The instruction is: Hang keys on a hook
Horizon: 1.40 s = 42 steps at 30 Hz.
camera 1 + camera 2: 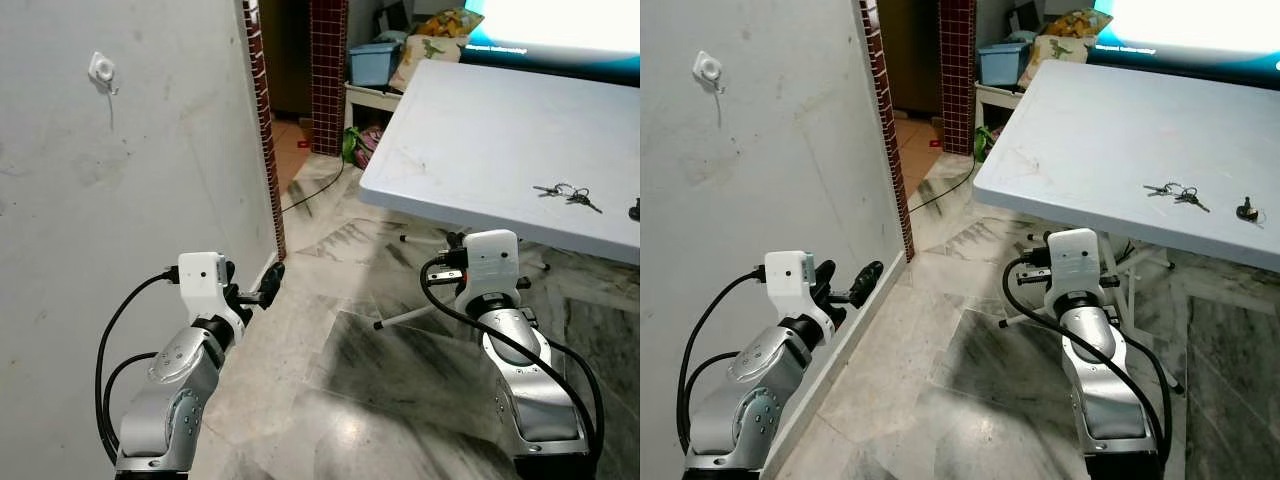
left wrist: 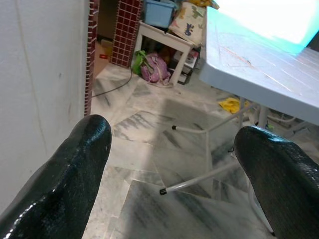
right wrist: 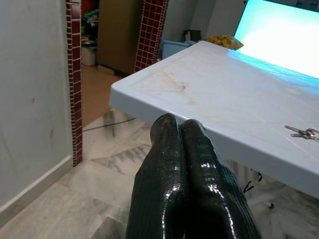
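Note:
A bunch of keys [image 1: 567,193] lies on the white folding table [image 1: 480,130], near its front edge, and it also shows far off in the right wrist view as keys [image 3: 304,133]. A small white hook [image 1: 102,70] sticks to the grey wall high on the left. My left gripper [image 2: 174,130] is open and empty, held low beside the wall with its fingers [image 1: 270,283] pointing forward. My right gripper [image 3: 179,123] is shut on nothing, low in front of the table's near edge and well short of the keys.
A small black object [image 1: 1246,210] lies on the table right of the keys. A red brick pillar [image 1: 258,100] ends the wall. Beyond it are a doorway, a blue bin [image 1: 375,62] and bags [image 2: 154,69]. Table legs [image 2: 199,179] and a cable [image 1: 315,190] cross the marble floor.

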### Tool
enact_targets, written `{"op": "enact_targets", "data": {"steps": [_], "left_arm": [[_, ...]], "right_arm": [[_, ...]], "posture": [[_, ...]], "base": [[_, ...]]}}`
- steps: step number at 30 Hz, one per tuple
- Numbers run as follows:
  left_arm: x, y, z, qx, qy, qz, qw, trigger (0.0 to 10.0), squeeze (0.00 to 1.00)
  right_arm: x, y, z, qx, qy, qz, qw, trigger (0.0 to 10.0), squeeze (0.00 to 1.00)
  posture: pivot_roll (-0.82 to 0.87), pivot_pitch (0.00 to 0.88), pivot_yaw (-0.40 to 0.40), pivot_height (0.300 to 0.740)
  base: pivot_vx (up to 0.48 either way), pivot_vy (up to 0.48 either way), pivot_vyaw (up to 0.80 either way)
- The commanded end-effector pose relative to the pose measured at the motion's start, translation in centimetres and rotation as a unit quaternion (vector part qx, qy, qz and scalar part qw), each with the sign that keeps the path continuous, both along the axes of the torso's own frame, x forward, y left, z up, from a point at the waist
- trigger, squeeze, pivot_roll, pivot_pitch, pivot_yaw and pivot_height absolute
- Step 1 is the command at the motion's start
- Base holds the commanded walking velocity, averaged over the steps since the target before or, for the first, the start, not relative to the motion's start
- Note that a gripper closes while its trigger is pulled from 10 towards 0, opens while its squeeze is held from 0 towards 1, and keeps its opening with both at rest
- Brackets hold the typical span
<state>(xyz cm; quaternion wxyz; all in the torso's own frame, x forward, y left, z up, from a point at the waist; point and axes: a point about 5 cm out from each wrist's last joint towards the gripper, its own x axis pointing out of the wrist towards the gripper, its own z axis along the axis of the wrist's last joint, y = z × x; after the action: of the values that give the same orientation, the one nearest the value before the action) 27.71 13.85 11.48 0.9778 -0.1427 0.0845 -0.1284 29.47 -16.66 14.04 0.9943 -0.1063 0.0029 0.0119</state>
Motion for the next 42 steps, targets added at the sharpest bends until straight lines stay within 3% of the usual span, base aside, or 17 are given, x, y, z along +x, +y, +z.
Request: {"op": "enact_targets", "data": {"steps": [1, 42], "left_arm": [[-0.01, -0.22, -0.09, -0.002, 0.006, -0.007, 1.000, 10.0, 0.00], [0.32, -0.21, -0.09, -0.011, 0.008, 0.000, 1.000, 10.0, 0.00]], "right_arm": [[0.05, -0.30, 0.47, -0.004, -0.010, -0.007, 1.000, 10.0, 0.00], [0.88, -0.44, 1.16, -0.012, -0.020, -0.011, 1.000, 10.0, 0.00]], "posture": [[-0.03, 0.028, 0.049, 0.740], [-0.04, 0.016, 0.042, 0.740]], "base": [[0.000, -0.431, 0.00], [0.000, -0.280, 0.00]]}}
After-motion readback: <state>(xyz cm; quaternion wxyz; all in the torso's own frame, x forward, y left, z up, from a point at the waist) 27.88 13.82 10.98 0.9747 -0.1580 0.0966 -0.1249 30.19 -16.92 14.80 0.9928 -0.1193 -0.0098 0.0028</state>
